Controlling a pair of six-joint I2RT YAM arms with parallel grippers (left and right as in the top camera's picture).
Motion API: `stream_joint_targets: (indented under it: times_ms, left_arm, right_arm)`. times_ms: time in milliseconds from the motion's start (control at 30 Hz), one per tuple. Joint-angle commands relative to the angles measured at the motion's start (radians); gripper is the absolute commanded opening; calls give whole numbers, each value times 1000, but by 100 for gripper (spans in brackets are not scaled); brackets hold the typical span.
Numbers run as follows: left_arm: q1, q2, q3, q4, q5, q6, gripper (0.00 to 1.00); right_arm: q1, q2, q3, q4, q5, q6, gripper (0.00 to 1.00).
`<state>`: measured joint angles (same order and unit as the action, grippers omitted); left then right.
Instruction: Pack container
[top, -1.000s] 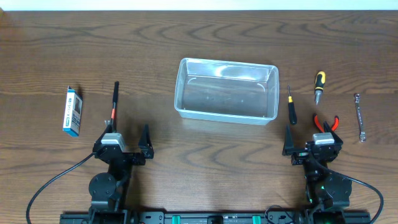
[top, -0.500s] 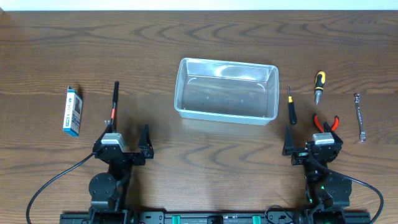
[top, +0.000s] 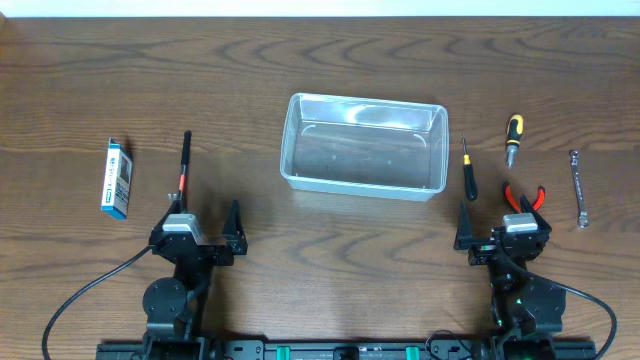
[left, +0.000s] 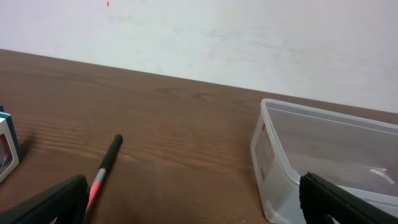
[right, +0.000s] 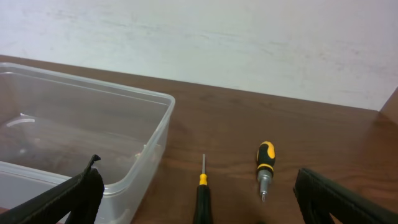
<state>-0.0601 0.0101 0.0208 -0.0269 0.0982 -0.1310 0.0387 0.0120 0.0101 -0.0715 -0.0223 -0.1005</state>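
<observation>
Container (top: 364, 146) unmoved since earlier frame; left claw (top: 200, 222), right claw (top: 498, 222) both released, stationary.

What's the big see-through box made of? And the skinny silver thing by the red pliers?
The container looks like clear, glossy plastic: the wood grain of the table shows through it. The wrench looks like bare metal, silvery and shiny, though it is small here.
</observation>
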Motion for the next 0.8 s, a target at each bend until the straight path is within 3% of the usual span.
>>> stream_joint_targets:
  times_ms: [0,700,767]
  left_arm:
    - [-2,-5,-17,-34,29,0,98]
    - [-2,-5,-17,-33,24,2,98]
    - [-2,-5,-17,-31,24,-13,98]
  right_arm:
    - [8,-6,-4,-2,7,18,99]
    - [8,-6,-4,-3,10,19,99]
    - [8,-6,-4,0,12,81,99]
